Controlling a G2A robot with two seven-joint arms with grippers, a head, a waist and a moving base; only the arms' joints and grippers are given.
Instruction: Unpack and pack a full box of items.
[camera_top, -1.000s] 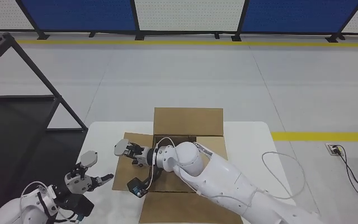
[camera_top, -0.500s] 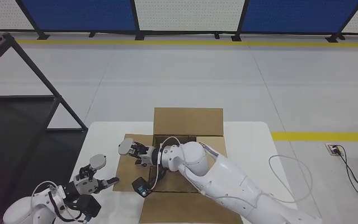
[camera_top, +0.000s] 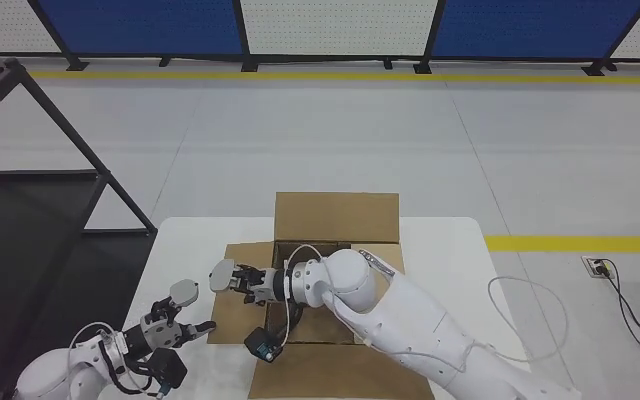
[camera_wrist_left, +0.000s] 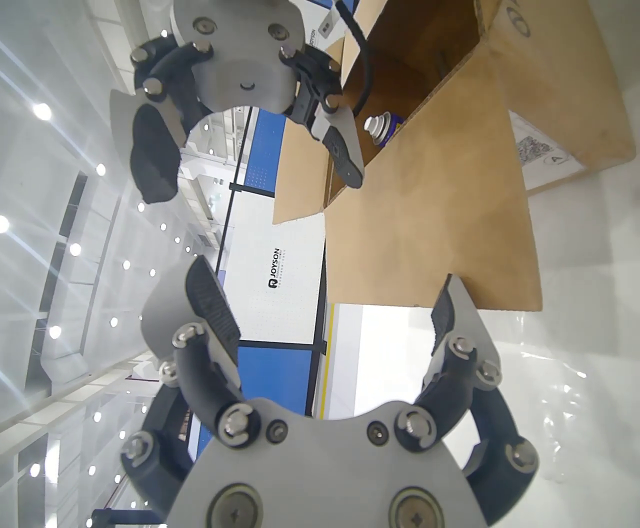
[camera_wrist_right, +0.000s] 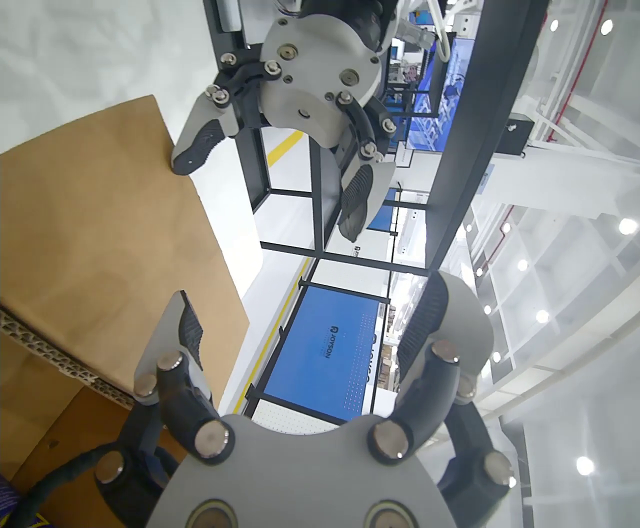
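- Cardboard, brown and corrugated: the open box (camera_top: 336, 215) is being shown on the white table (camera_top: 180, 250), its flaps spread outwards.
- Unpacking is being judged as barely begun. A blue spray can with a pale cap (camera_wrist_left: 380, 127) is being seen down inside the box, and nothing is being carried by either arm.
- Repacking is being counted as wholly left to do.
- Over the box's left side flap (camera_top: 222, 322) the right gripper (camera_top: 225, 277) is being held, its fingers released and spread wide with nothing between them.
- Just off that flap's outer edge the left gripper (camera_top: 187, 308) is being held low, its fingers likewise parted and empty.
- In the right wrist view, one fingertip (camera_wrist_right: 192, 150) of the left gripper is being shown right at the flap's edge. Whether it is touching the cardboard or hanging just above it cannot be told.
- The spray can is being kept well apart from both pairs of fingers, deep in the box behind the flap.
- A reach over the rim and down into the box is being judged necessary before any grasp on the can is possible.
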